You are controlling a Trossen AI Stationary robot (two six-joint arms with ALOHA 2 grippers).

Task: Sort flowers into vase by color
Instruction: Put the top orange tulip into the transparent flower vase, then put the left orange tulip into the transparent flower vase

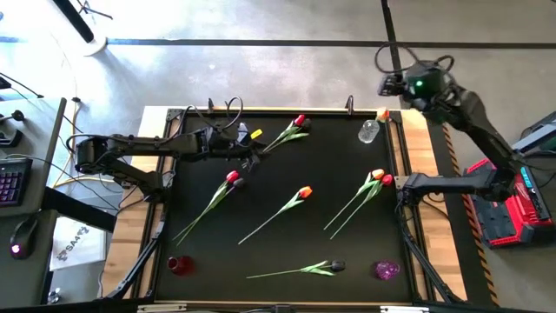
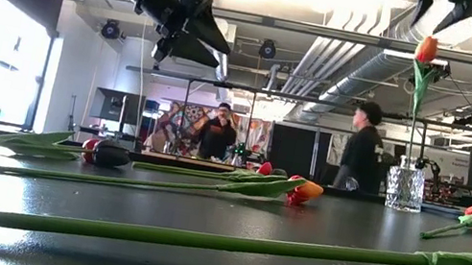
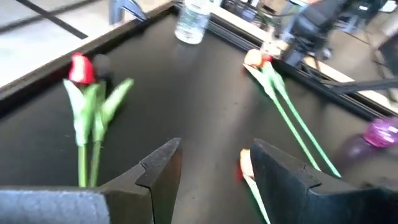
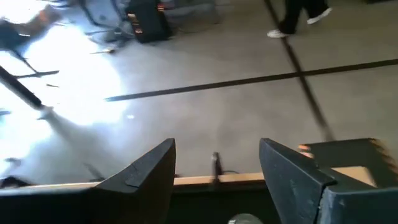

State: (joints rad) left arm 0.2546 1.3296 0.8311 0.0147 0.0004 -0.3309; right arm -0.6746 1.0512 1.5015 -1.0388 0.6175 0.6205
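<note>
Tulips (image 1: 285, 208) are scattered across the mat (image 1: 287, 248), and one orange tulip (image 2: 425, 51) is already stood in the clear vase (image 1: 369, 130) at 1 o'clock. The left gripper (image 3: 211, 168) is hung over the mat at 11 o'clock with fingers spread and empty; the right gripper (image 4: 217, 168), also spread, is raised beyond the 1 o'clock corner. The tulips are judged light and floppy, best pinched mid-stem.

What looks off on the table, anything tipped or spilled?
Nothing stands out. The clear vase is upright with one orange tulip in it. The other tulips lie loose on the black mat, as expected mid-sort. No spill shows at the red vase or the purple vase.
</note>
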